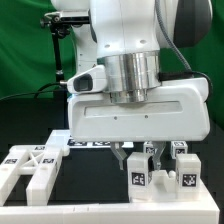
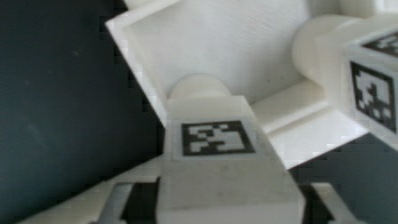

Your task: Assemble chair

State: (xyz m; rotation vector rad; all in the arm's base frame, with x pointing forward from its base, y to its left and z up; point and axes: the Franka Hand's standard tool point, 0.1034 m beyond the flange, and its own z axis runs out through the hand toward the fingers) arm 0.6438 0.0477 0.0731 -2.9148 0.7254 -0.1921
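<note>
One bar [image 2: 217,110] stands between the gripper [image 1: 137,158] jaws, five o'clock in exterior view; pinched? Can't tell. Looks like screwing in: next, squeeze firm, twist in place.

The exterior view is bright, with even light from overhead. The glossy arm [image 1: 130,40] carries soft glare, and its underside shades the chair parts [image 1: 185,172] below. The black table [image 1: 90,185] swallows detail. Both pictures are coarse and soft-edged. In the wrist view the near tag [image 2: 217,138] reads fairly clearly, while the white surfaces behind it blur and wash out.
</note>
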